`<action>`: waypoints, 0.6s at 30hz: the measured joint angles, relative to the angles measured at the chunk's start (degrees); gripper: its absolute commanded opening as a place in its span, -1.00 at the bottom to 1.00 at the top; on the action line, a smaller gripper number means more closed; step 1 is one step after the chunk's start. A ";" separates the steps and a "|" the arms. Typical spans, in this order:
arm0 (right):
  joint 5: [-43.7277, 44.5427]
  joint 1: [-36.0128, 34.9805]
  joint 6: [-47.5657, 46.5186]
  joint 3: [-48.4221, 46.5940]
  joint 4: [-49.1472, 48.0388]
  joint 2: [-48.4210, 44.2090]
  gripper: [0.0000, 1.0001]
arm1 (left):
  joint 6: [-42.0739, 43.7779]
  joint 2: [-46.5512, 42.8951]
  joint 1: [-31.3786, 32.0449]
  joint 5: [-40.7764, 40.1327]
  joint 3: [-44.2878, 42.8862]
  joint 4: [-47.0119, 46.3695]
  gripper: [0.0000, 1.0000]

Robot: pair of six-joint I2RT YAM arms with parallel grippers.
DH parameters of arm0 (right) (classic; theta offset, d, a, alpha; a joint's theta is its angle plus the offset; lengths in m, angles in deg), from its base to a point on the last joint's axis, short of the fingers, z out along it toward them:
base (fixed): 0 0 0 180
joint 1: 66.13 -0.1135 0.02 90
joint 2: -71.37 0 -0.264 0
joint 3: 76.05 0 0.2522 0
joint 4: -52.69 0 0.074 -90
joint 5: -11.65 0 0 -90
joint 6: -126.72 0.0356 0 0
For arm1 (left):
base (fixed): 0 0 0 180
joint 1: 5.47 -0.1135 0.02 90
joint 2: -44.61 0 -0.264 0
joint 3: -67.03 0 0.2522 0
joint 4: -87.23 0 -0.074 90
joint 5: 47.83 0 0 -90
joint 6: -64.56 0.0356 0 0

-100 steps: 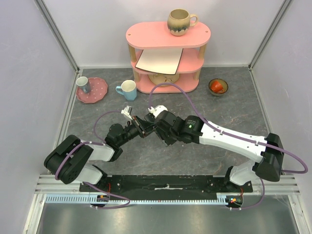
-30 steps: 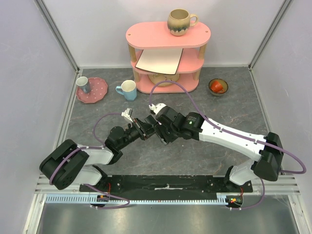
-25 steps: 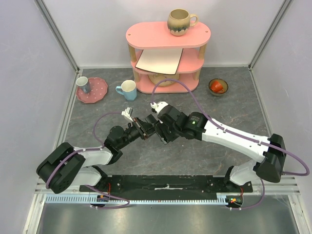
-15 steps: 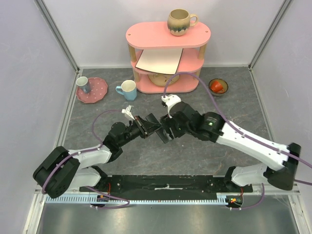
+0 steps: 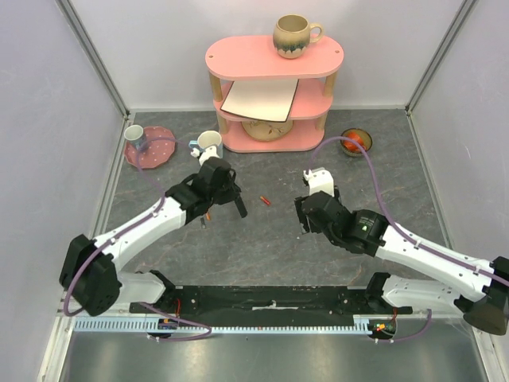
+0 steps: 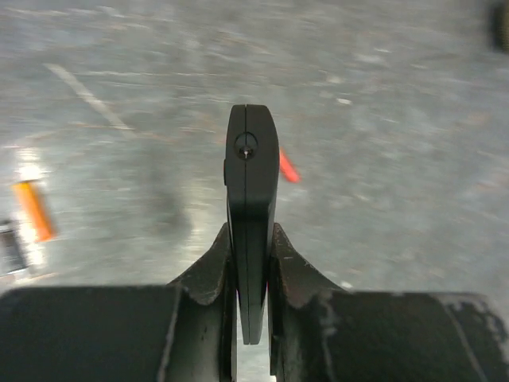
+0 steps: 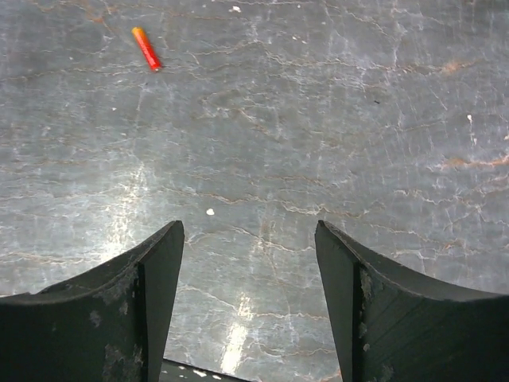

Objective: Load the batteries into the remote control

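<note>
My left gripper (image 5: 227,193) is shut on the remote control (image 5: 238,205), a slim black bar. In the left wrist view the remote control (image 6: 252,183) stands edge-on, clamped between both fingers (image 6: 213,267), above the table. A red battery (image 5: 264,200) lies on the grey table between the arms; it shows behind the remote as a red battery (image 6: 288,167) and far ahead as a red battery (image 7: 146,48). An orange battery (image 6: 33,208) lies left of the remote. My right gripper (image 5: 303,220) hovers open over bare table, its open jaws (image 7: 248,239) holding nothing.
A pink shelf (image 5: 274,87) stands at the back with a mug (image 5: 294,36) on top and a white board inside. A blue mug (image 5: 209,145) is just behind my left gripper. A pink plate (image 5: 159,151) with a cup sits back left, a small bowl (image 5: 355,142) back right.
The two grippers, close together at the remote before, have parted. My right gripper opened and drew back right. My left arm swung left with the remote. A red battery now lies on the table.
</note>
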 measured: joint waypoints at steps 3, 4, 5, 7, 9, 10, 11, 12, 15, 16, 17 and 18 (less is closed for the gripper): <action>1.22 0.07 0.83 3.28 -1.97 -2.12 0.49 | 2.10 5.18 -0.04 -9.09 -7.82 13.99 -0.97; 1.36 0.07 0.92 3.72 -2.82 -2.58 0.49 | 2.47 7.52 -0.04 -11.80 -10.73 18.40 -0.96; 1.38 0.07 0.94 3.89 -3.74 -2.75 0.49 | 2.67 9.70 -0.04 -13.68 -13.16 21.44 -0.96; 1.38 0.07 0.94 4.02 -5.09 -2.64 0.49 | 2.93 16.37 0.00 -18.23 -20.15 29.46 -0.97; 1.36 0.07 0.92 4.31 -6.34 -2.45 0.49 | 3.06 23.76 0.26 -22.29 -27.26 35.74 -0.97; 1.33 0.07 0.92 4.52 -6.71 -2.38 0.49 | 3.10 27.71 0.50 -24.24 -30.32 38.27 -0.96; 1.33 0.07 0.92 4.74 -6.91 -2.40 0.49 | 3.15 30.73 0.74 -25.81 -32.74 40.39 -0.96; 1.31 0.07 0.92 5.01 -7.10 -2.47 0.49 | 3.15 34.60 1.11 -27.52 -35.52 43.06 -0.97; 1.27 0.07 0.92 6.47 -7.39 -3.48 0.49 | 3.30 43.93 2.12 -30.05 -39.98 47.39 -0.96; 1.25 0.07 0.90 7.06 -7.48 -4.15 0.50 | 3.61 45.53 2.29 -30.27 -40.09 47.76 -0.96; 1.22 0.07 0.90 7.69 -7.45 -5.18 0.50 | 4.20 47.39 2.47 -30.25 -40.09 48.22 -0.96; 1.20 0.07 0.90 8.11 -7.41 -6.08 0.50 | 4.59 48.33 2.58 -30.14 -40.09 48.59 -0.97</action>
